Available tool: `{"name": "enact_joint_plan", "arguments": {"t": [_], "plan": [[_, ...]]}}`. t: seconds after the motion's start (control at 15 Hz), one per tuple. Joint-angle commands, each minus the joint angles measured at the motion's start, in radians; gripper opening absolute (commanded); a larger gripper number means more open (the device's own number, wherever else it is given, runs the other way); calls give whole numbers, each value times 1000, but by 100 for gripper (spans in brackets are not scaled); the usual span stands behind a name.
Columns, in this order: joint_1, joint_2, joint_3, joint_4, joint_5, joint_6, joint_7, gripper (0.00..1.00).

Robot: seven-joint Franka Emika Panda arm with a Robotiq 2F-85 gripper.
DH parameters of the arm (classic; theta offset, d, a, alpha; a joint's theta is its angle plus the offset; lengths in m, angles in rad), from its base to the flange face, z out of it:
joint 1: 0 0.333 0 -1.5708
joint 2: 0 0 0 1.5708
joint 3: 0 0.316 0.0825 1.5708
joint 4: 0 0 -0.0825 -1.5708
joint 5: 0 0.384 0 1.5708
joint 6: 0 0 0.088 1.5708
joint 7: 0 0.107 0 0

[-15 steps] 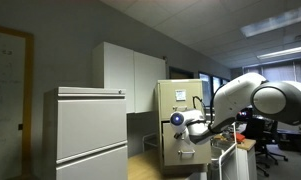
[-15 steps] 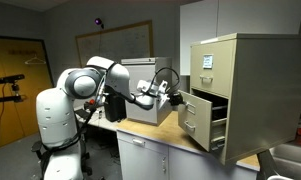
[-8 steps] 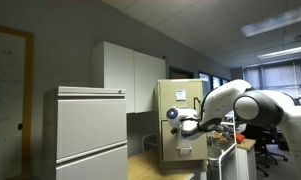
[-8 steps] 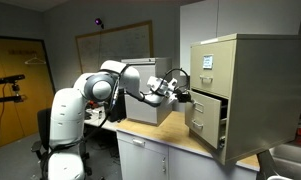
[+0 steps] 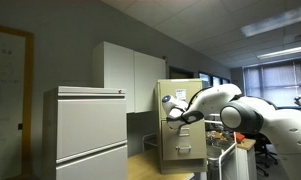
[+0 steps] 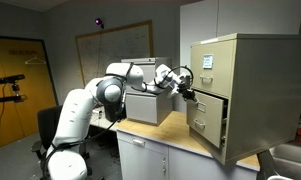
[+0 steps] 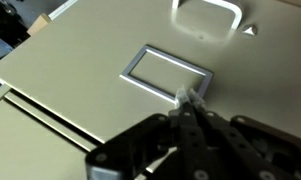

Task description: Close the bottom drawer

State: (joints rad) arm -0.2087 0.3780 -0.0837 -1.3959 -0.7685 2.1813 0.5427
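The arm [image 6: 130,72] is spanning the frame's centre-left in an exterior view; its end effector [image 6: 184,86], fingers pinched together and gripping nothing, is touching the bottom drawer [image 6: 203,118], sitting slightly ajar at centre-right.

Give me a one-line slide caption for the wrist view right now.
Closed gripper tips meet the cream drawer front beside its label frame, handle just beyond.

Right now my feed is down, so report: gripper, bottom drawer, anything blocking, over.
Gripper shut, pressed on bottom drawer front. Drawer partly open. Nothing seen blocking its path.
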Motion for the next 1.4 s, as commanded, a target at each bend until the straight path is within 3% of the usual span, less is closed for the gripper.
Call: {"name": "enact_joint_plan", "arguments": {"t": [0.0,0.27,0.4,0.47,0.53,0.67,0.73,0.93,1.0,1.13,1.33], "plan": [[8,134,-100,243,110,-169,-76,0],[-51,218,-131,394,239,-177,-262,0],[-114,242,-78,449,329,-159,-413,0],[-146,253,-43,475,361,-176,-483,26],[-117,310,-81,498,429,-148,-530,26],[-130,318,-52,485,519,-144,-604,38],[-140,284,-11,427,531,-134,-605,45],[-130,249,-9,356,517,-63,-622,69],[-128,258,-18,359,496,-45,-615,30],[-132,286,-33,390,465,4,-596,34],[-147,371,-49,499,448,50,-567,13]]}}
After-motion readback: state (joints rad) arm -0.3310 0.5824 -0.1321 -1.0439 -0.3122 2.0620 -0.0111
